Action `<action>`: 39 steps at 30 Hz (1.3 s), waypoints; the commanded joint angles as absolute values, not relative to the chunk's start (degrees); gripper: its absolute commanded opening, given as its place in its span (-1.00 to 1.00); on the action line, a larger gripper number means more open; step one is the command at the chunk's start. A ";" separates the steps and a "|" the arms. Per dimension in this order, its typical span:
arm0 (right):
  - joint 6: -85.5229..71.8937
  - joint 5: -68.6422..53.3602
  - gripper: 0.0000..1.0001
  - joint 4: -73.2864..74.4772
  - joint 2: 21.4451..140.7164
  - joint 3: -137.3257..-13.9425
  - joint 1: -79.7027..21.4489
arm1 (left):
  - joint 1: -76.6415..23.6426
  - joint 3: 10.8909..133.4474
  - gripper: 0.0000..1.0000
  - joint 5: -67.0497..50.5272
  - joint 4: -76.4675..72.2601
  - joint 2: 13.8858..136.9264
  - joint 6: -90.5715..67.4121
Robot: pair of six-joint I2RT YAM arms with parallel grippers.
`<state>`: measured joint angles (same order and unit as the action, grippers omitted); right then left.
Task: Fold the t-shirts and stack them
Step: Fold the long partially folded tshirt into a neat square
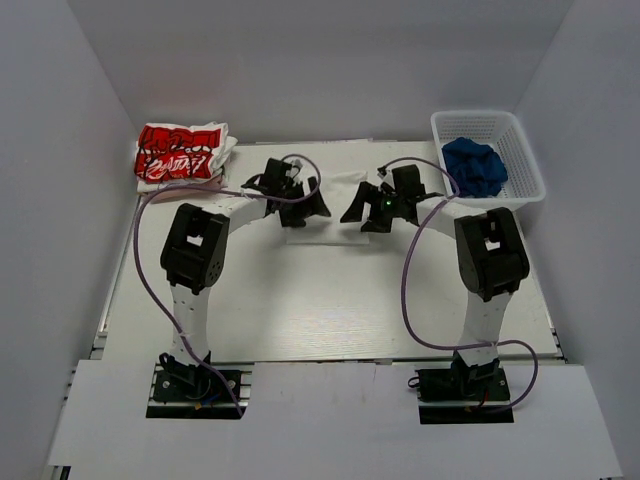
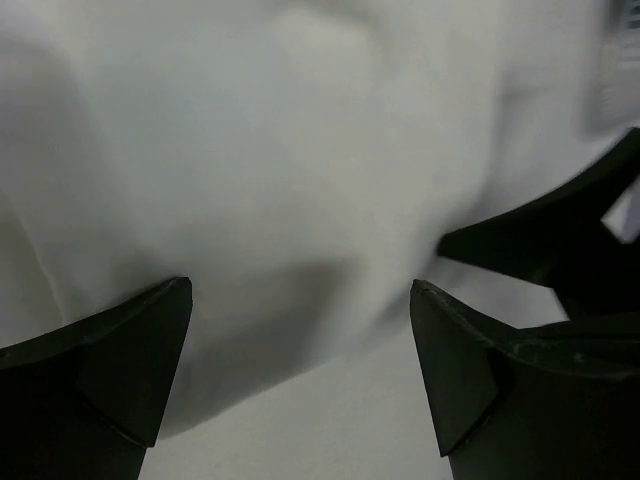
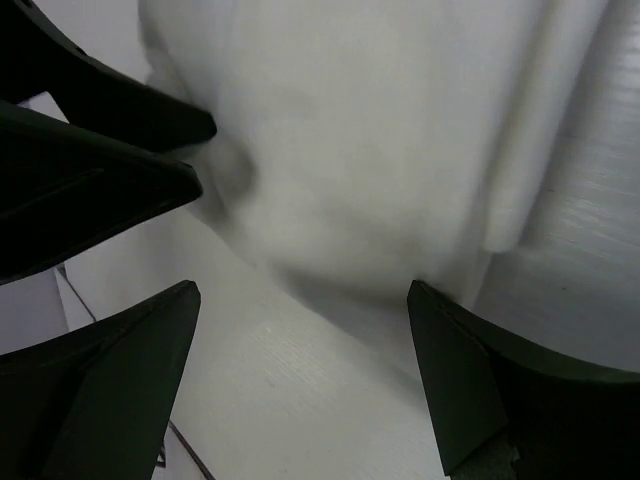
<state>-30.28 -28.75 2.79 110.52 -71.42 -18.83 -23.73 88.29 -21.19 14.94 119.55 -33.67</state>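
Note:
A plain white t-shirt (image 1: 335, 205) lies folded small at the table's middle back, partly hidden under both grippers. It fills the left wrist view (image 2: 300, 150) and the right wrist view (image 3: 380, 140). My left gripper (image 1: 312, 205) is open just above the shirt's near edge (image 2: 300, 290). My right gripper (image 1: 362, 212) is open over the same edge (image 3: 300, 290), facing the left one. A folded white shirt with a red-and-black print (image 1: 180, 152) lies at the back left.
A white basket (image 1: 490, 160) at the back right holds a crumpled blue cloth (image 1: 475, 165). Purple cables (image 1: 145, 250) loop beside each arm. White walls close the table at the back and sides.

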 commanded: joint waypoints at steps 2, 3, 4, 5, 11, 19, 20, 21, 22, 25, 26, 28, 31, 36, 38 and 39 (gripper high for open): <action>-32.52 -31.38 0.81 -2.03 113.55 -69.70 -18.46 | -21.45 81.39 1.00 -17.41 16.43 119.18 -36.04; -32.52 -29.72 0.81 -1.76 113.82 -69.44 -18.54 | -21.45 80.78 1.00 -16.79 17.04 119.70 -35.51; -32.26 -28.23 0.81 -1.15 114.08 -69.00 -18.54 | -21.45 79.99 1.00 -16.79 17.66 119.71 -35.51; -32.26 -27.60 0.81 -0.79 114.17 -68.56 -18.46 | -20.92 79.98 1.00 -15.48 18.19 119.71 -35.51; -29.98 -25.93 0.81 1.83 111.63 -68.37 -18.81 | -20.39 82.42 1.00 -11.09 22.93 116.73 -31.74; -24.17 -21.37 0.81 4.74 99.94 -66.72 -20.12 | -20.57 84.47 1.00 -5.71 23.82 106.97 -27.25; -23.56 -19.01 0.81 5.44 97.23 -66.27 -19.78 | -20.57 83.94 1.00 -4.32 23.30 106.96 -26.55; -23.38 -18.55 0.81 6.15 96.51 -65.23 -19.78 | -20.57 83.94 1.00 -2.48 24.16 106.96 -25.85; -23.03 -16.28 0.81 6.67 95.29 -64.87 -19.78 | -20.57 85.85 1.00 -0.55 24.95 108.09 -25.23; -22.50 -14.68 0.81 7.91 93.00 -63.55 -19.77 | -20.57 91.11 1.00 1.48 27.68 113.44 -23.13; -22.50 -14.42 0.81 7.82 92.29 -63.28 -19.78 | -20.04 93.06 1.00 2.36 28.47 115.29 -23.12; -22.06 -14.24 0.81 8.52 91.67 -62.93 -19.78 | -20.04 99.97 1.00 4.82 33.12 119.34 -22.42; -22.23 -13.89 0.81 11.24 91.23 -63.80 -19.78 | -19.42 106.24 1.00 5.01 37.70 125.41 -22.51; -21.62 -13.36 0.81 11.69 89.39 -63.10 -19.78 | -18.90 106.26 1.00 2.21 34.54 128.49 -21.97; -21.45 -12.83 0.81 12.21 88.86 -63.02 -19.86 | -18.90 108.45 1.00 2.20 35.24 131.39 -21.97; -21.18 -12.57 0.81 12.22 88.77 -63.02 -19.78 | -18.90 109.85 0.95 1.50 35.24 132.35 -21.97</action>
